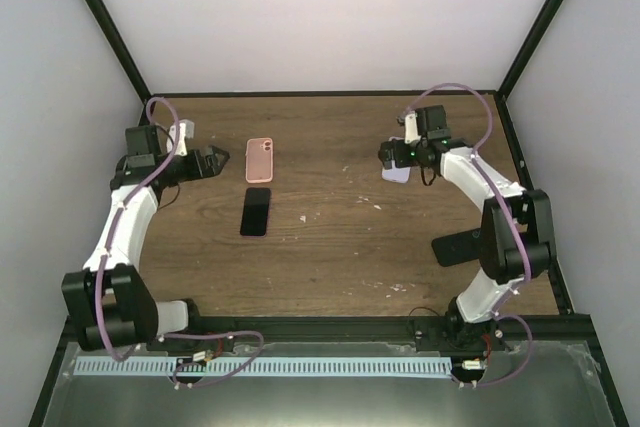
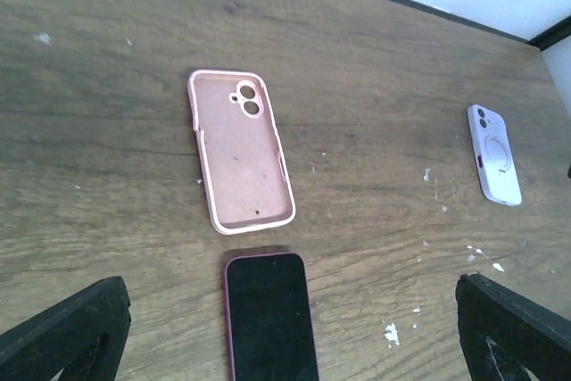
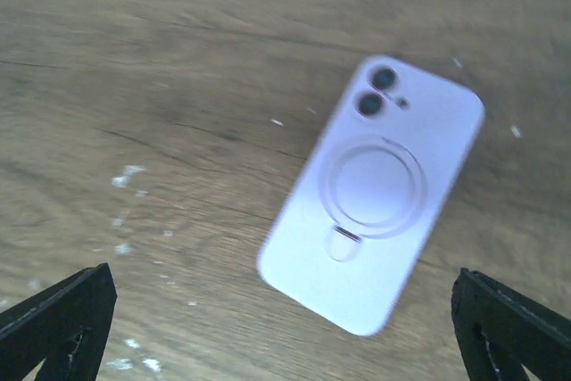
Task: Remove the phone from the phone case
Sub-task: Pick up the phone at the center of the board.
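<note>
Both left gripper [image 2: 285, 332] and right gripper [image 3: 285, 327] jaws apart. Lilac case [image 3: 375, 194], centre-right: likely light, soft-rimmed, slick-backed; grab a corner edge.

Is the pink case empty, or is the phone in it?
Empty: the pink case lies inside-up with its bare lining showing, and the phone lies separately on the table beside it.

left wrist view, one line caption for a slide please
Empty pink case lies apart from the dark phone on the wood table, lilac case farther off.
</note>
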`<state>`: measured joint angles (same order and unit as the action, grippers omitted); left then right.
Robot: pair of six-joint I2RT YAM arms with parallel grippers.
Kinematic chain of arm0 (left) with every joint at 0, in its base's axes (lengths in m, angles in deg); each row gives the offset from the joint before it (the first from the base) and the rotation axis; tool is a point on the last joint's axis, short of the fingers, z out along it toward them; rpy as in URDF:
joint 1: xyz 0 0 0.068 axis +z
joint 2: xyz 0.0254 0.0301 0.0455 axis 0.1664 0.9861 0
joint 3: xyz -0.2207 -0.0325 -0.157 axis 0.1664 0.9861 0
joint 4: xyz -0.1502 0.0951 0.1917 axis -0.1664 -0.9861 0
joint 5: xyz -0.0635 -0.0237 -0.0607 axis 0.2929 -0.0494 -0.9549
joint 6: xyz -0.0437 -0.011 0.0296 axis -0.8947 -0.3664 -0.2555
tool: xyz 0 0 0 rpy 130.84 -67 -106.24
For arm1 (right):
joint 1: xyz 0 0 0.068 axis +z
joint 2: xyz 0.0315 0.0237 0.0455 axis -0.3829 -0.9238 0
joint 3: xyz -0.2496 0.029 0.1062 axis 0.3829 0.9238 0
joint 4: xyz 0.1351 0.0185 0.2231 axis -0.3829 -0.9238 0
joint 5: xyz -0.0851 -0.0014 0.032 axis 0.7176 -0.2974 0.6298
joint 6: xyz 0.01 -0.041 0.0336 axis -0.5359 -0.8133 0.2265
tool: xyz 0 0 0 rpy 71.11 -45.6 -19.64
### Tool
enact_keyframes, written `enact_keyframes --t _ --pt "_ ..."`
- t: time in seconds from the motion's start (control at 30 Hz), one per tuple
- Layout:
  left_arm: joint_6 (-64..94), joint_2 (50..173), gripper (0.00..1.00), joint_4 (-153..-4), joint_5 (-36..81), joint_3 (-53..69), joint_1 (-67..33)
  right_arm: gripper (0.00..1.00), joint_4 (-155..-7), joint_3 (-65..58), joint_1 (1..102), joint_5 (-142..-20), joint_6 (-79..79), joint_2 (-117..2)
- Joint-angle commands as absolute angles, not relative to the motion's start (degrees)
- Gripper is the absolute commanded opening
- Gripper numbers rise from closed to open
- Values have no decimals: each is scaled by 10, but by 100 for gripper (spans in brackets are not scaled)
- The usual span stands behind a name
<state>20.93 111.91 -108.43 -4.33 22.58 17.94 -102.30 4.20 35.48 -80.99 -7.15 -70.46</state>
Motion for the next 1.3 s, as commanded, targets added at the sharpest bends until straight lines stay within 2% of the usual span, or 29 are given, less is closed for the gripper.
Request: enact_keyframes --t 0.0,0.53,0.87,1.0,1.1,1.27 --pt "228 1051 100 -1034 29 250 166 100 -1065 9 329 -800 19 -749" --pt "231 1008 100 -1023 51 297 160 100 -1083 -92 325 -747 88 -910" --pt "217 1006 100 -996 52 307 158 100 -1071 -90 332 -688 95 -958" --pt "211 1006 100 -987 54 312 157 95 -1081 -87 333 -699 88 -975" --pt "211 1007 100 -984 59 315 156 87 -1086 -78 333 -709 60 -978" --pt "213 1008 100 -984 60 312 156 80 -1082 -42 332 -728 -43 -948"
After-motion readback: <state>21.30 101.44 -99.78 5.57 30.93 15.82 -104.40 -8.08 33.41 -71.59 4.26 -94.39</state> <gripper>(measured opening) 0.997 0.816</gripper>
